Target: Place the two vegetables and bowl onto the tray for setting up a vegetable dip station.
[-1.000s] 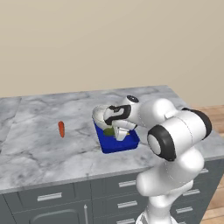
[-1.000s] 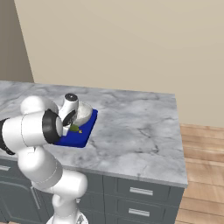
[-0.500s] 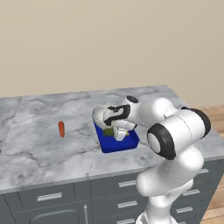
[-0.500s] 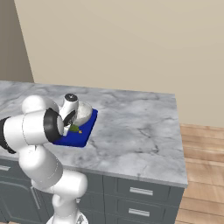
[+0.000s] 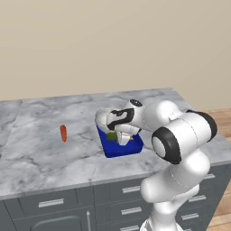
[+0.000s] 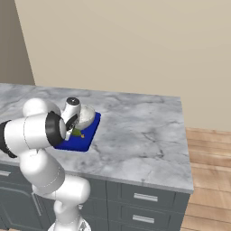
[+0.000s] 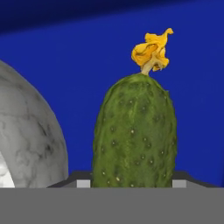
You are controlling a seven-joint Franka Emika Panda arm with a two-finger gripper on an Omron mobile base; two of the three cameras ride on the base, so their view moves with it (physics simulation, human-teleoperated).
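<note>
Over the deep blue rectangular tray (image 5: 122,146), the two-finger gripper (image 7: 131,183) stands half open around the bumpy dark green cucumber with a yellow blossom tip (image 7: 134,131), beside the round speckled grey-white bowl (image 7: 26,140). Whether its tips press it cannot be told. The cucumber looks stiff, light and grippy; mid-body suits. The small orange-red carrot (image 5: 63,132) lies on the grey marble counter (image 5: 36,153), well apart.
</note>
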